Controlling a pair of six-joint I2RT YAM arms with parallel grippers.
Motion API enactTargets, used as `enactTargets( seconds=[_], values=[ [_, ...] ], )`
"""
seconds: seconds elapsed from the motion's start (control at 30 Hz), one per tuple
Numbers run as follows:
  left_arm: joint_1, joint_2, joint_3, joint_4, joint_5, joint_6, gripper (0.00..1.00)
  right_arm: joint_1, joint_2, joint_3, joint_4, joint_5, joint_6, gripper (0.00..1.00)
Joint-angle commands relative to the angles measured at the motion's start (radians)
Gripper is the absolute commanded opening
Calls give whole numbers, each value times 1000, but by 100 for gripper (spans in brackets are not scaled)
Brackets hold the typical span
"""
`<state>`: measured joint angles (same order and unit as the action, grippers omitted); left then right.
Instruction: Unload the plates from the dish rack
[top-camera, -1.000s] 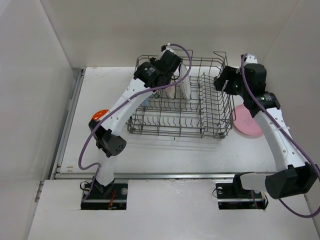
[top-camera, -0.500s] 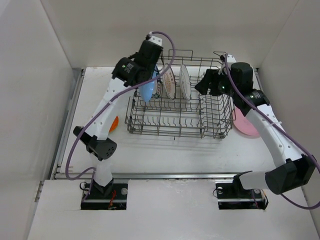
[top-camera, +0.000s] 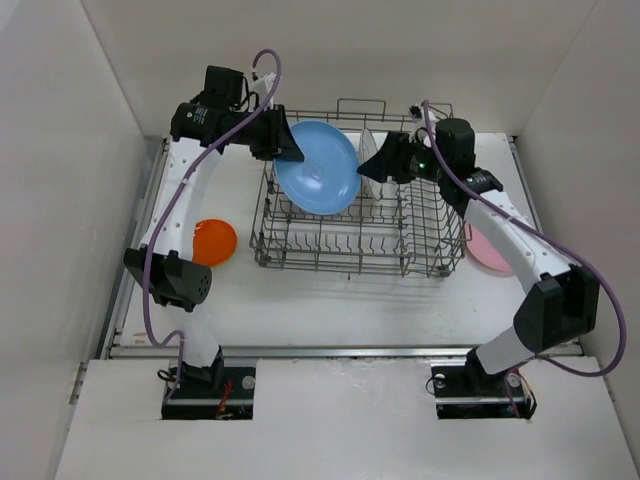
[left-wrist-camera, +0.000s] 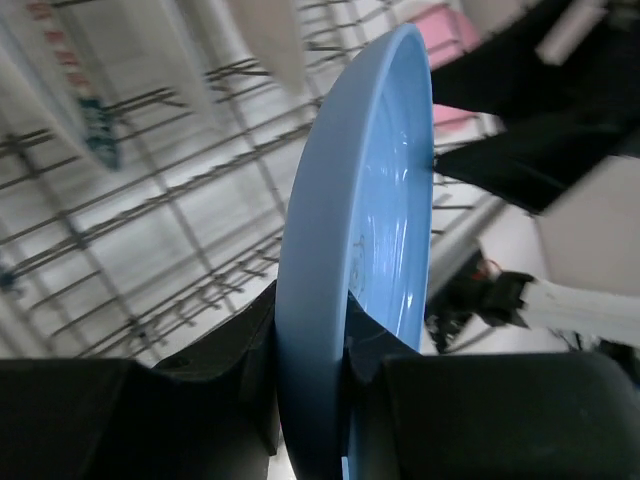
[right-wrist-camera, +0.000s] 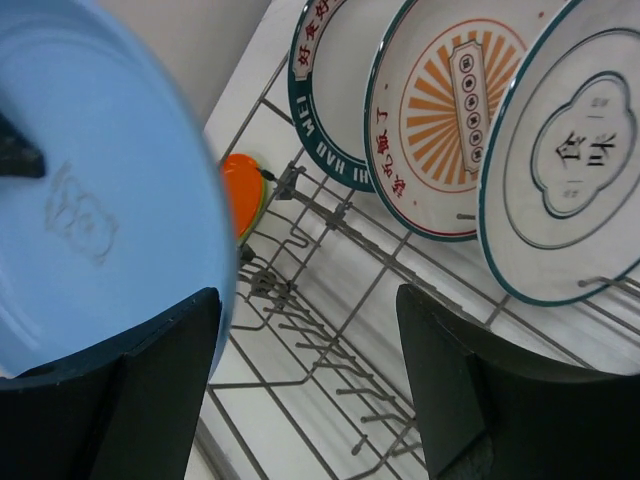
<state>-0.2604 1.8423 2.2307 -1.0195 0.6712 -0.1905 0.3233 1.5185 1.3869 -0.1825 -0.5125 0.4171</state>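
My left gripper (top-camera: 283, 140) is shut on the rim of a light blue plate (top-camera: 318, 167), held tilted above the grey wire dish rack (top-camera: 360, 240). The left wrist view shows that plate (left-wrist-camera: 370, 230) edge-on, pinched between the fingers of the left gripper (left-wrist-camera: 312, 300). My right gripper (top-camera: 372, 163) is open over the rack's back, next to the blue plate's right edge. In its wrist view, the right gripper (right-wrist-camera: 305, 295) has nothing between its fingers. Three white patterned plates (right-wrist-camera: 450, 110) stand upright in the rack (right-wrist-camera: 330, 300) ahead, and the blue plate (right-wrist-camera: 90, 200) fills the left.
An orange plate (top-camera: 214, 242) lies on the table left of the rack, with a green edge under it in the right wrist view (right-wrist-camera: 243, 190). A pink plate (top-camera: 490, 250) lies to the rack's right. White walls enclose the table on the left, back and right.
The left arm has turned the blue plate above the rack. The right arm has reached left, over the rack toward the white plates.
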Motion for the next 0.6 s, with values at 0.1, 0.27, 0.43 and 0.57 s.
enactTargets(
  seconds=[0.1,0.27,0.43,0.57],
  values=[
    [33,-14,-43,145,386,-85,0,26,60,46,124,-52,74,77],
    [53,9,-65,145,363,-82,0,26,78,46,161,-87,92,33],
    [62,20,-65,118,294,-61,1,26,78,57,161,-101,135,0],
    [62,44,-14,53,197,-26,19,26,63,57,173,-87,176,0]
  ],
)
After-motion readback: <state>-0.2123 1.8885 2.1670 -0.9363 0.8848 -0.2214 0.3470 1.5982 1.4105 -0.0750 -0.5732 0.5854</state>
